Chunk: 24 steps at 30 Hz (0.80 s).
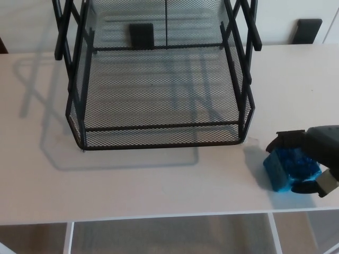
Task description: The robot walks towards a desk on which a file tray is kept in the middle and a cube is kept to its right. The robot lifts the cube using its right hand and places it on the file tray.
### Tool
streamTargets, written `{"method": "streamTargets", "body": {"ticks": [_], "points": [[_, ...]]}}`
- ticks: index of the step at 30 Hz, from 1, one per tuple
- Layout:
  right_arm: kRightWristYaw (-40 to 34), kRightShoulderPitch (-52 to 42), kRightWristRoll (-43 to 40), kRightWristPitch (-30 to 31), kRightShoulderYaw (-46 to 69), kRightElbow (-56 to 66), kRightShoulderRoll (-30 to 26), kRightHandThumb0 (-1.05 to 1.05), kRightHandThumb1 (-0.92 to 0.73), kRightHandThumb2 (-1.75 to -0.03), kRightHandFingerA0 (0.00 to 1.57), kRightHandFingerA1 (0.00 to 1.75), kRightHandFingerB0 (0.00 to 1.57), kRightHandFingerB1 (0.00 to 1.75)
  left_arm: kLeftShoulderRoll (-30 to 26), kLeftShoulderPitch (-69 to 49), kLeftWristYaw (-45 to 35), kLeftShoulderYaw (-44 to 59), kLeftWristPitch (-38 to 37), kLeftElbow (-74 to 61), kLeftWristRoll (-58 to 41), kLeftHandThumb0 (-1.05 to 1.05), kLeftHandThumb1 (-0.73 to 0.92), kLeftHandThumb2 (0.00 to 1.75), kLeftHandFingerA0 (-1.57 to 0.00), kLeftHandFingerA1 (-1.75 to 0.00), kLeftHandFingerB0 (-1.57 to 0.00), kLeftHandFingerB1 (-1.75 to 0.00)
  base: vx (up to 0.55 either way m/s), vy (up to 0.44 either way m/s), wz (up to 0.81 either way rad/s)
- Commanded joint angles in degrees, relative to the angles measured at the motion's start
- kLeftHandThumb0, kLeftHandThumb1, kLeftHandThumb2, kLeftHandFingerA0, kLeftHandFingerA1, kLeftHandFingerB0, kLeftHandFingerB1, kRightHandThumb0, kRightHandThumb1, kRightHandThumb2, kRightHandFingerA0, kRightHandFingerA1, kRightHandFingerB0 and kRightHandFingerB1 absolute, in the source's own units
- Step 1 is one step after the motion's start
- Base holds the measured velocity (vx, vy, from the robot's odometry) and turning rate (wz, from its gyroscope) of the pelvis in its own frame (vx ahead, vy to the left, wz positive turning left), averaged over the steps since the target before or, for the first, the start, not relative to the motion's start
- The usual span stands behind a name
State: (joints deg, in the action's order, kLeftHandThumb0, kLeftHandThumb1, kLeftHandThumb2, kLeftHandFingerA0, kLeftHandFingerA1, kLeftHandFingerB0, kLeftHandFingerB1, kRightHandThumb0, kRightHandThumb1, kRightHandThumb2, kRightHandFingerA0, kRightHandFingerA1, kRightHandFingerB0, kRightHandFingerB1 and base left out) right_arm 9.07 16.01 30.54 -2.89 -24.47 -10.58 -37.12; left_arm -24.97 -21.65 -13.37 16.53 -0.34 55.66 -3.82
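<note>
Beside the mesh tray [159, 136], black fingers [289, 138] clasp a marbled cube [277, 170].

This looks like an office, or a room set up as one. A broad, pale desk-like surface [159, 185] fills most of the view, and on it stands a black wire-mesh file tray [159, 144] with a further tier above, the usual kind for sorting papers. Behind the surface runs a plain white wall [275, 21], with two dark rectangular blocks [305, 30] at its foot whose nature cannot be told. Below the front edge show white frame legs [68, 238] and a beige floor [169, 238]. The black robot hand [318, 145] wrapped round a blue cube [280, 169] points to a test setup.
</note>
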Motion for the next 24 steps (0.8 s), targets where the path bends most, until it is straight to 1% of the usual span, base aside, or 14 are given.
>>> {"method": "streamTargets", "body": {"ticks": [1, 5, 6, 7, 8, 10, 11, 13, 14, 17, 18, 20, 21, 24], "points": [[-25.40, -4.84, 14.74, -11.42, -2.40, -5.67, -2.88, -0.16, -0.64, -0.75, 0.85, 1.65, 0.83, 1.40, -1.85, -0.88, 2.37, -1.13, -0.69, -4.39, 1.98, -0.64, 0.88, 0.66, -0.43, -0.52, -0.24, -0.38, 0.00, 0.000, 0.00], [-30.09, -4.18, 12.40, -17.13, -0.23, -8.82, -2.95, -0.11, -0.60, -0.95, 0.89, 1.61, 0.87, 1.33, -2.19, -0.28, 1.86, -1.10, -0.61, -3.78, 1.94, -0.64, 0.88, 0.66, -0.42, -0.52, -0.24, -0.38, 0.00, 0.000, 0.00], [-30.75, -3.90, 12.38, -17.77, 0.10, -9.12, -3.26, -0.13, -0.60, -0.92, 0.89, 1.61, 0.88, 1.21, -2.21, -0.90, 1.74, -1.23, -0.06, -5.23, 2.05, -0.66, 0.70, 1.01, -0.34, -0.58, -0.14, -0.48, 0.00, 0.000, 0.00], [-29.84, -4.05, 11.45, -18.19, 1.43, -7.91, -4.08, -0.14, -0.60, -0.99, 0.90, 1.59, 0.88, 1.19, -2.33, -0.65, 1.51, -1.35, -0.57, -4.46, 2.15, -0.66, 0.71, 1.01, -0.34, -0.57, -0.15, -0.47, 0.00, 0.000, 0.00], [-29.45, -3.91, 10.81, -18.62, 2.55, -6.96, -4.67, -0.13, -0.58, -1.03, 0.92, 1.56, 0.92, 1.17, -2.34, -0.15, 1.53, -0.89, -1.27, -2.98, 1.75, -0.65, 0.88, 0.66, -0.41, -0.49, -0.22, -0.36, 0.00, 0.000, 0.00], [-29.31, -3.58, 10.23, -19.12, 3.44, -6.71, -5.00, -0.15, -0.62, -0.98, 0.90, 1.55, 0.86, 1.20, -2.37, -0.04, 1.48, -0.75, -1.40, -2.64, 1.62, -0.67, 0.87, 0.66, -0.42, -0.49, -0.22, -0.36, 0.00, 0.000, 0.00], [-28.59, -3.00, 8.89, -19.76, 5.24, -5.75, -5.73, -0.12, -0.57, -1.03, 0.94, 1.52, 0.88, 1.19, -2.41, 0.32, 1.16, -0.44, -1.57, -1.78, 1.24, -0.67, 0.69, 0.99, -0.34, -0.58, -0.16, -0.47, 0.00, 0.000, 0.00], [-28.55, -2.63, 8.41, -20.30, 5.82, -5.81, -5.85, -0.12, -0.57, -1.03, 0.94, 1.52, 0.88, 1.19, -2.55, 0.59, 0.86, -0.15, -1.50, -1.03, 0.91, -0.67, 0.69, 0.99, -0.34, -0.58, -0.16, -0.47, 0.00, 0.000, 0.00], [-25.66, -1.97, 6.48, -18.41, 9.08, -2.30, -7.17, -0.14, -0.55, -0.99, 0.99, 1.42, 0.95, 1.09, -2.67, 0.82, 1.53, -0.76, -2.42, -0.17, 1.78, -0.64, 0.88, 0.66, -0.43, -0.48, -0.22, -0.34, 0.00, 0.000, 0.00], [-23.52, 2.01, 4.43, -18.60, 13.32, -1.61, -8.81, -0.12, -0.59, -0.93, 0.95, 1.42, 0.98, 0.96, -2.86, 1.04, 2.02, -1.49, -1.71, -0.42, 2.56, -0.64, 0.88, 0.66, -0.42, -0.47, -0.23, -0.35, 0.00, 0.000, 0.00], [-19.82, 5.50, 0.86, -18.53, 16.22, -1.12, -9.60, -0.11, -0.62, -0.93, 0.94, 1.41, 0.97, 0.95, -2.85, 1.51, 1.81, -1.35, -1.36, 0.06, 2.22, -0.66, 0.70, 1.00, -0.35, -0.58, -0.16, -0.47, 0.00, 0.000, 0.00], [-17.13, 7.16, -0.74, -17.63, 17.90, -0.74, -9.38, -0.12, -0.65, -0.95, 0.93, 1.38, 0.95, 0.96, -2.97, 1.57, 1.68, -1.57, -1.39, 0.09, 2.22, -0.67, 0.71, 0.99, -0.35, -0.57, -0.16, -0.47, 0.00, 0.000, 0.00], [-14.23, 11.79, -3.48, -16.55, 19.70, -1.00, -9.49, -0.12, -0.66, -0.96, 0.95, 1.35, 0.95, 0.97, -2.83, 1.41, 1.59, -1.35, -1.24, -0.36, 1.84, -0.65, 0.88, 0.66, -0.41, -0.47, -0.24, -0.35, 0.00, 0.000, 0.00], [-12.64, 17.64, -3.66, -14.38, 21.58, -1.45, -8.77, -0.13, -0.57, -1.12, 1.07, 1.15, 0.92, 0.95, -2.77, 1.71, 1.13, -1.44, -2.03, 0.23, 1.56, -0.65, 0.88, 0.66, -0.42, -0.48, -0.24, -0.37, 0.00, 0.000, 0.00]]}}
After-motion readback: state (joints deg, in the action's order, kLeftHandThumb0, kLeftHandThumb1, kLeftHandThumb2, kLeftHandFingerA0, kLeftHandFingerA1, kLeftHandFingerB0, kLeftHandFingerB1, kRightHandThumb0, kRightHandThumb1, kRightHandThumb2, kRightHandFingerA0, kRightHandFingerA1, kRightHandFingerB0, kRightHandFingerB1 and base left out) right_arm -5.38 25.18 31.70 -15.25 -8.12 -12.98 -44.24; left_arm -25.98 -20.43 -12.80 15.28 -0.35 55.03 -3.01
